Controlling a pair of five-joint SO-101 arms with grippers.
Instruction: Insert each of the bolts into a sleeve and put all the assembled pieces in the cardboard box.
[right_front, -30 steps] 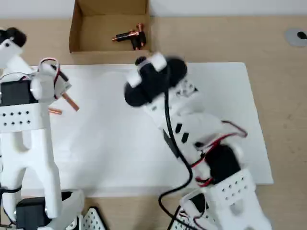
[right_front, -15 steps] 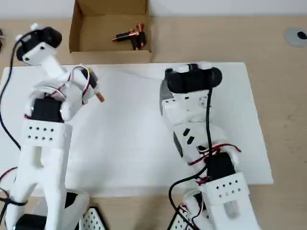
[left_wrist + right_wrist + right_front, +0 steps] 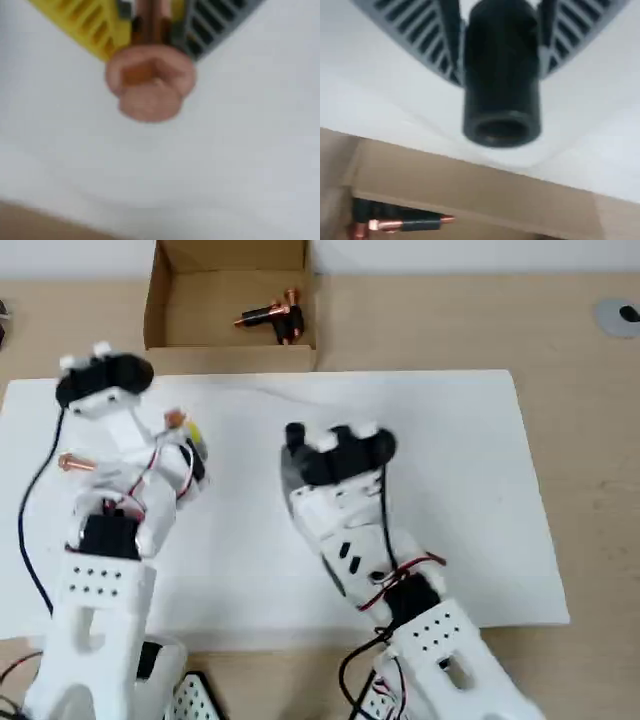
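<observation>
**High view.** The cardboard box [image 3: 155, 312] stands on the bench [image 3: 580, 420] beyond both pincers, at the far edge of the white sheet [image 3: 470, 500]. It holds assembled pieces [image 3: 272, 315], black with copper ends, which lie near the wall on the right arm's side. The left pincer [image 3: 186, 432] is over the sheet, short of the box, and carries a copper bolt [image 3: 175, 420]. A second bolt [image 3: 72, 462] shows on the sheet across the left arm from that pincer, near the sheet's edge. Open sheet lies between the arms and outboard of the right arm [image 3: 345, 500].

**Left wrist view.** The left pincer [image 3: 151, 35] pinches the bolt [image 3: 150, 90] by its shank, between a yellow finger [image 3: 95, 25] and a grey one. The flanged hex head projects past the tips. Bare sheet lies beneath.

**Right wrist view.** The right pincer [image 3: 501, 70] pinches a black sleeve [image 3: 501, 115] whose open bore faces forward. Ahead of the pincer the sheet ends at the box wall [image 3: 470, 185]. Two assembled pieces lie behind that wall.
</observation>
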